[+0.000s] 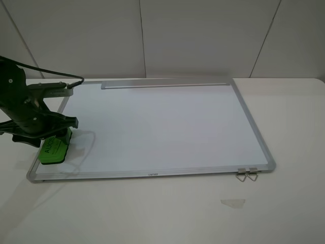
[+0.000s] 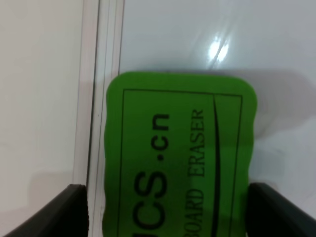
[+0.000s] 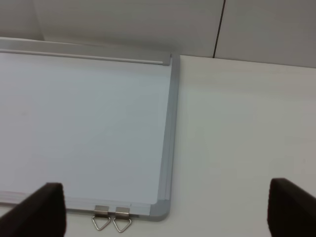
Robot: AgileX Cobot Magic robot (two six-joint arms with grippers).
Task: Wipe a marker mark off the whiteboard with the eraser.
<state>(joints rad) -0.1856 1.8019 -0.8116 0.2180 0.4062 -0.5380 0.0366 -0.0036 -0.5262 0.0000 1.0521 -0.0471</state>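
Your left fingers (image 2: 49,217) stand on either side of the eraser (image 2: 180,153), one to each long edge; on one side a sliver of frame shows between finger and block, on the other the finger sits right at the green edge, so you cannot tell from these views whether they are clamped on it or only straddling it. The eraser lies flat on the whiteboard (image 1: 162,127), face up, at the near left corner as the high camera sees it, just inside the left run of the silver frame; its green face carries dark lettering, with ".cn" and "BOARD ERASER" readable from the left wrist. Your right fingers (image 3: 37,210) are spread wide with nothing between them, above the desk (image 3: 247,138) near the board's opposite near corner; the two metal clips (image 3: 111,219) hang off the frame there, side by side. The tray strip (image 1: 165,85) runs along the far edge of the board; a small pale scrap (image 1: 232,202) lies on the desk in front of the board, apart from it.
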